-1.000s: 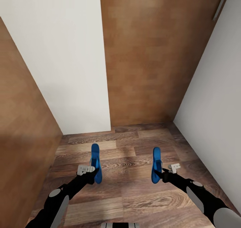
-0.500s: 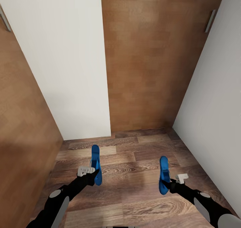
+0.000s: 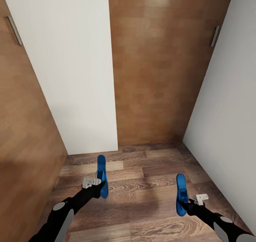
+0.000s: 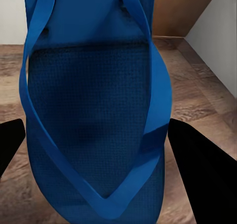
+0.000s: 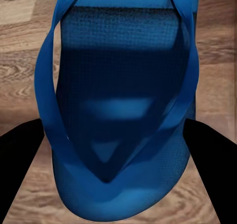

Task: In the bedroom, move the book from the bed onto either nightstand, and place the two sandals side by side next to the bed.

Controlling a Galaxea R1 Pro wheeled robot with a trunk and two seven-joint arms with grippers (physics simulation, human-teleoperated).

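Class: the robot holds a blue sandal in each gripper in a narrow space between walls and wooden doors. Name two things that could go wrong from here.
1. Each sandal, the left sandal and the right sandal, is pinched at one end and may slip out.
2. The right gripper is near the white wall; turning could knock it.

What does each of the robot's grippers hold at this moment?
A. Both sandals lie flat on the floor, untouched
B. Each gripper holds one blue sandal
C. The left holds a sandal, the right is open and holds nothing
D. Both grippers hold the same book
B: the left gripper is clamped on one blue sandal and the right gripper on the other sandal, both carried above the wooden floor.
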